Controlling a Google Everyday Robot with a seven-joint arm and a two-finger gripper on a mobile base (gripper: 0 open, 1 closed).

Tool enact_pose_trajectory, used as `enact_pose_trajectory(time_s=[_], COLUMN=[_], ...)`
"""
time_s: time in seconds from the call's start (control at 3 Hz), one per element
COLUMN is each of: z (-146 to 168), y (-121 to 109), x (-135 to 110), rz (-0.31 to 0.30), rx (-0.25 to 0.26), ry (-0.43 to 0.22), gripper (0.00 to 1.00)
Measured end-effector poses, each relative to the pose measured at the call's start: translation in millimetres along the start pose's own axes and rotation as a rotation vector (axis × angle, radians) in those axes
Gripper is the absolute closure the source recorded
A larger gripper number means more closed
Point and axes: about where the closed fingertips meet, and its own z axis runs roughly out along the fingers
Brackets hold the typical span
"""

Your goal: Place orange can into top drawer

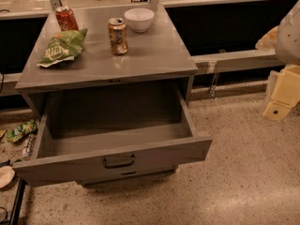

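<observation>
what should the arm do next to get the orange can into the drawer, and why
Probably swing the gripper across toward the orange can. The can stands untouched on the cabinet top beside the white bowl, the gripper hangs far off at the right edge, and the top drawer is already pulled open.
</observation>
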Motion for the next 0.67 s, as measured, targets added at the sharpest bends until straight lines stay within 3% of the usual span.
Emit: enact_pose_trajectory(time_s=[0.67], z=[-2.8], y=[-4.2], x=[-6.3], rz=[-0.006], rx=[0.017], ry=[-0.027], gripper=[0.0])
